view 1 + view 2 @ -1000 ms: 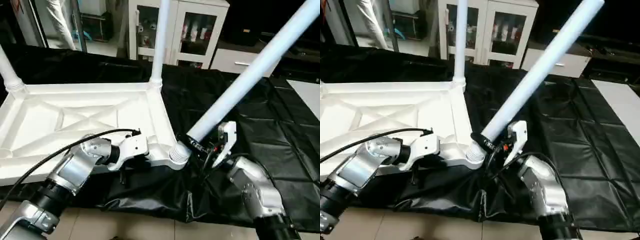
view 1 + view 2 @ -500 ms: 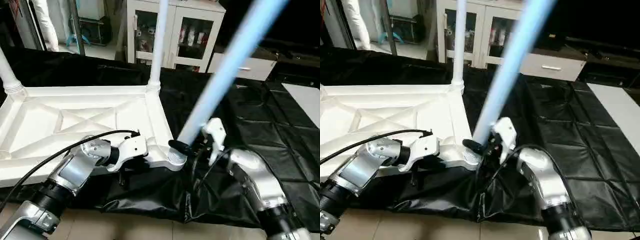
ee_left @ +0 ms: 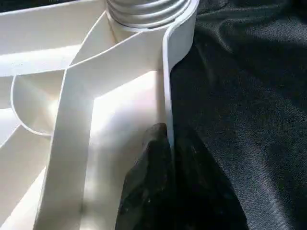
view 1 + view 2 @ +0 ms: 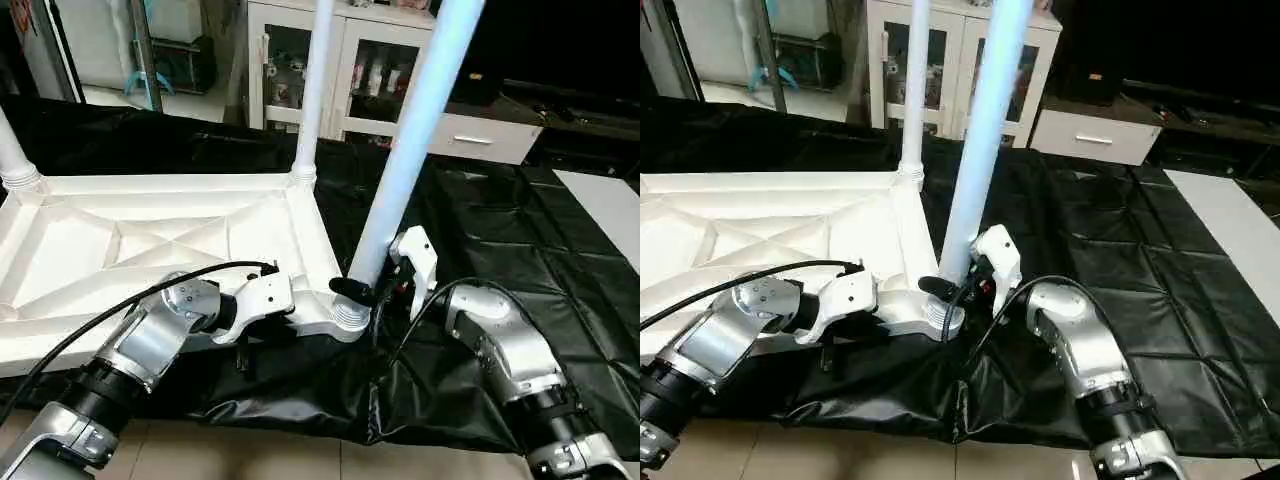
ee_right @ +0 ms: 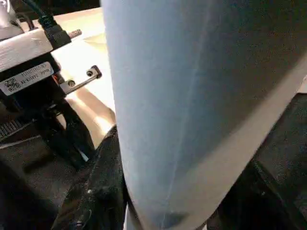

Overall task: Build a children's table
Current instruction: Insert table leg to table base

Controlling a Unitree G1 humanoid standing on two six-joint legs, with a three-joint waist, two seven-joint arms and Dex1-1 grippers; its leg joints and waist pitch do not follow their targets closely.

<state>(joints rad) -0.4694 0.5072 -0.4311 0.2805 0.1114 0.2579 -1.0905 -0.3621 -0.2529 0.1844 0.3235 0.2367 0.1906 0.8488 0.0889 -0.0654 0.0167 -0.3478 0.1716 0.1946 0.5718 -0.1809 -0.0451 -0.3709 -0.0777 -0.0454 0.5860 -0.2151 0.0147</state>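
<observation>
The children's table lies upside down on a black cloth, its white ribbed underside (image 4: pixel 150 235) facing up. One leg (image 4: pixel 312 90) stands in the far right corner socket. Another leg (image 4: pixel 12 160) stands at the far left corner. My right gripper (image 4: pixel 366 292) is shut on the lower end of a third white leg (image 4: pixel 405 150). That leg stands almost upright with its foot at the near right corner socket (image 4: pixel 348 316). My left gripper (image 3: pixel 166 143) is shut on the top's near rim (image 3: pixel 168 72), close beside that socket.
A white cabinet with glass doors (image 4: pixel 345 70) stands behind the cloth, with a low white drawer unit (image 4: pixel 480 140) to its right. The black cloth (image 4: pixel 520 230) spreads to the right and hangs over the near edge. A black cable (image 4: pixel 110 310) runs along my left forearm.
My right gripper has swung the held leg from a steep tilt to the right up to nearly upright over the near right socket. The left gripper has kept its hold on the rim.
</observation>
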